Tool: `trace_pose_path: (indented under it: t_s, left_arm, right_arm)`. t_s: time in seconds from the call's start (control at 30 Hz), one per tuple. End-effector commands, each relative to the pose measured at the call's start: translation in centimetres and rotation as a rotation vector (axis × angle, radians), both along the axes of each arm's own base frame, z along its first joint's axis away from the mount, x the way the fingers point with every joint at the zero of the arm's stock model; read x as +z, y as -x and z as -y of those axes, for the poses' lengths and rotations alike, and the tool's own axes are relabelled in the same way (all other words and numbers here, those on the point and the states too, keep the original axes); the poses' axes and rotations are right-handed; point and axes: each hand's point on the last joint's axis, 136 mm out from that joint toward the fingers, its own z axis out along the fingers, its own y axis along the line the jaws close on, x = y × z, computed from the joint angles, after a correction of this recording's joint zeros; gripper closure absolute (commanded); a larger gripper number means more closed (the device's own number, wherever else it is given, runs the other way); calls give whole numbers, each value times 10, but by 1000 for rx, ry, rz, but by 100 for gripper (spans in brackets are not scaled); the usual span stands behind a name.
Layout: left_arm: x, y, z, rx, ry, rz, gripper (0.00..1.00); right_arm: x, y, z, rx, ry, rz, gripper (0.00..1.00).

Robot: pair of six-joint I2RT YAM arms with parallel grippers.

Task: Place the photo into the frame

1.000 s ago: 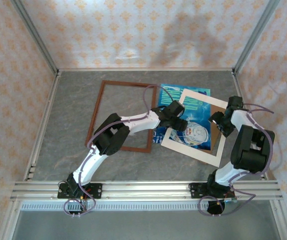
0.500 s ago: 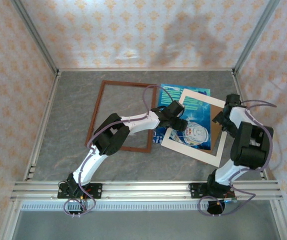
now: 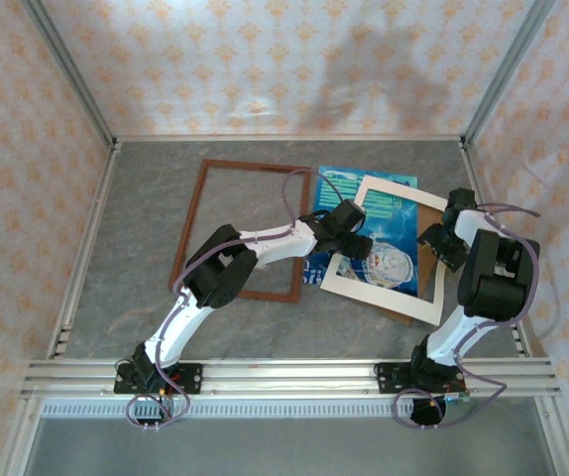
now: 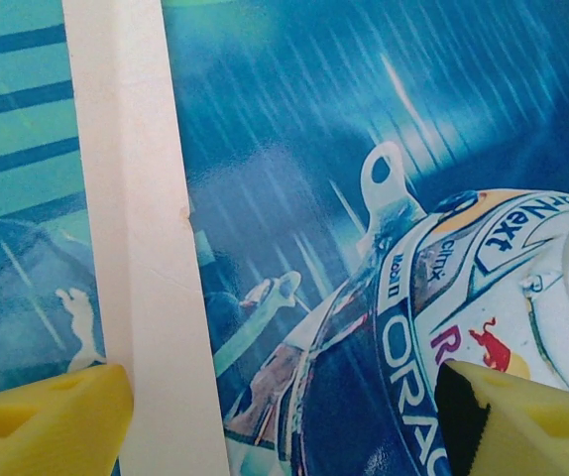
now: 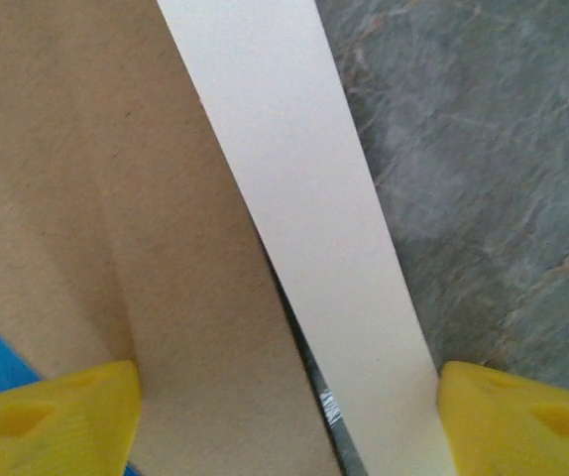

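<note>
- Top view: frame (image 3: 187, 226) lies left on the table (image 3: 136, 258); photo (image 3: 384, 260) lies right of it, under the mat (image 3: 379, 298). Left gripper (image 3: 336, 245) and right gripper (image 3: 439, 241) flank the mat.
- Left wrist: jaws apart, straddling mat strip and photo.
- Right wrist: jaws apart, straddling mat strip beside the board (image 5: 76, 178).

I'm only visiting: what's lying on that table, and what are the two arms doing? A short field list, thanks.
frame: reddish-brown wood, flat on the table, nothing inside
photo: blue print right of the frame, under the cream mat
cream mat: tilted, over photo and brown backing board
left gripper: open, above the mat's left strip and photo
right gripper: open, above the mat's right strip and backing board
status: photo not yet framed
</note>
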Motion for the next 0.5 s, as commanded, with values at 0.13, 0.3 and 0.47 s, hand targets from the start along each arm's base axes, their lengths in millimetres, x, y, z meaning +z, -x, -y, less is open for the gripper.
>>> trace_pose_path:
  t_s: [0.13,0.3,0.47]
  left_arm:
    - [-38,26,-6,-20,-39,-117,21]
    - [-36,25,-7,-19,-36,-117,21]
    - [-36,25,-7,-19,-34,-115,21]
  right_arm:
    - [-2,11,-15,23,-53,-10,35]
    - [-3,20,-3,14,20,-52,45]
    - [-2,23,3,24,81,-86,57]
